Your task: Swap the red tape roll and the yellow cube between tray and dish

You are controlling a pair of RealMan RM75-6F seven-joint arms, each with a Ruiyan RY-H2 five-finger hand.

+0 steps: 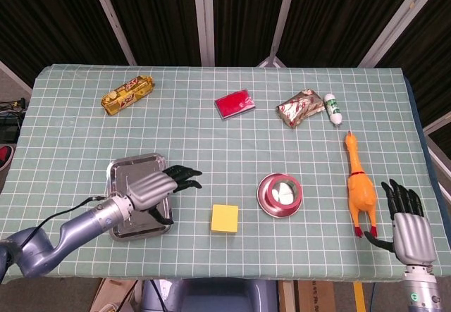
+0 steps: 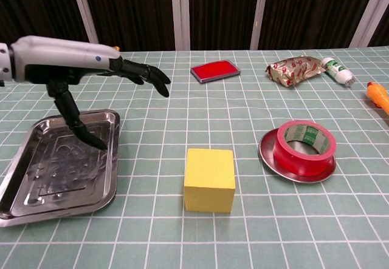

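Note:
The yellow cube (image 1: 224,218) (image 2: 209,180) sits on the checked cloth between the steel tray (image 1: 124,177) (image 2: 36,178) and the round dish (image 1: 266,199) (image 2: 268,158). The red tape roll (image 2: 303,145) (image 1: 282,191) stands in the dish. My left hand (image 1: 158,185) (image 2: 91,62) hovers open over the tray's right side, fingers pointing toward the cube, holding nothing. My right hand (image 1: 409,229) is open off the table's right front corner, seen only in the head view.
A rubber chicken (image 1: 359,188) lies right of the dish. At the back lie a gold snack packet (image 1: 127,94), a red flat case (image 1: 233,104), a foil packet (image 1: 299,108) and a small white bottle (image 1: 333,108).

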